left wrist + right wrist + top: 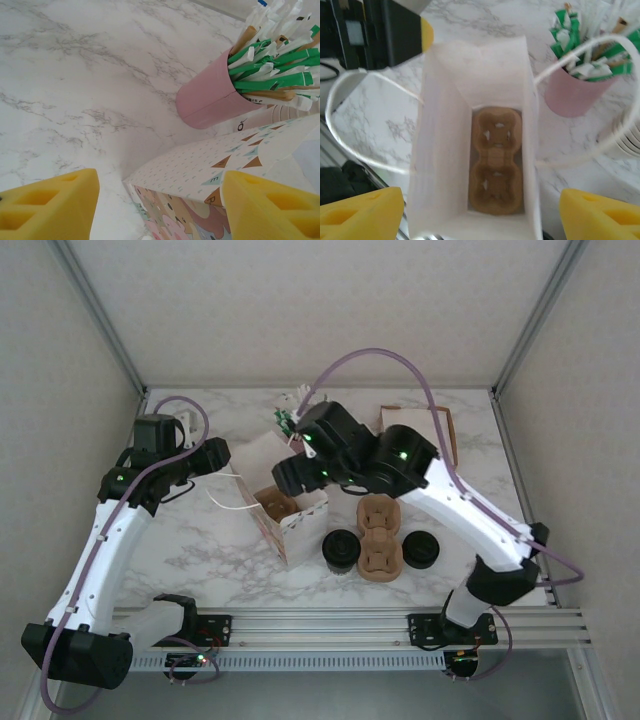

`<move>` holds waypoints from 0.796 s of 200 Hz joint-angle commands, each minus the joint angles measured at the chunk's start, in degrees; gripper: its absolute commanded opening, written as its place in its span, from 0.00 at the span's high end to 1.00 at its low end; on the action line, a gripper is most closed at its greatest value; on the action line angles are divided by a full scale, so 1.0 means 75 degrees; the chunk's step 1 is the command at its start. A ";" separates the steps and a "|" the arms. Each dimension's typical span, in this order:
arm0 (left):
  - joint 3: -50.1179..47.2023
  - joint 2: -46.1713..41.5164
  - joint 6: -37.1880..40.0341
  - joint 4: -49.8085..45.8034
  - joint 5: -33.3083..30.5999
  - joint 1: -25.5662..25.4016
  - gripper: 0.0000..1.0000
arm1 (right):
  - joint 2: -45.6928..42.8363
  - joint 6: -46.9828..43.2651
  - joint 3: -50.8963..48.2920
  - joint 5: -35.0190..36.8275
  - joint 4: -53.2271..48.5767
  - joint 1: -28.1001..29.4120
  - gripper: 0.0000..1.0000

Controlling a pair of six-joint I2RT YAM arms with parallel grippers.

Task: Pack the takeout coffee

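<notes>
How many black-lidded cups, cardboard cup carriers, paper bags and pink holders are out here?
Black-lidded cups: 2
Cardboard cup carriers, one on the table, one inside the bag: 2
Paper bag: 1
Pink holder of sachets: 1
Total: 6

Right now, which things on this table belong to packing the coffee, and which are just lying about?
Part of the job:
- lidded coffee cup
- second lidded cup
- paper bag, standing open
- cup carrier at the bottom of the bag

Lying about:
- pink cup of sachets
- spare carrier between the two lidded cups
- cream cups
</notes>
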 commanded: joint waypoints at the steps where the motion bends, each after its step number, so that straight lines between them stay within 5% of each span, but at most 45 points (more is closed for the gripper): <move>1: -0.0103 0.0025 -0.0038 -0.0001 0.0085 0.0083 0.33 | -0.0932 -0.0084 -0.1024 0.0395 0.0114 0.0085 0.18; 73: -0.0107 0.0020 -0.0016 -0.0044 0.0001 0.0095 0.32 | -0.2977 0.1810 -0.4566 0.0446 0.0179 0.0118 0.17; 159: -0.0113 0.0025 -0.0025 -0.0038 0.0015 0.0096 0.31 | -0.3001 0.3561 -0.7206 0.0112 0.1780 0.0735 0.17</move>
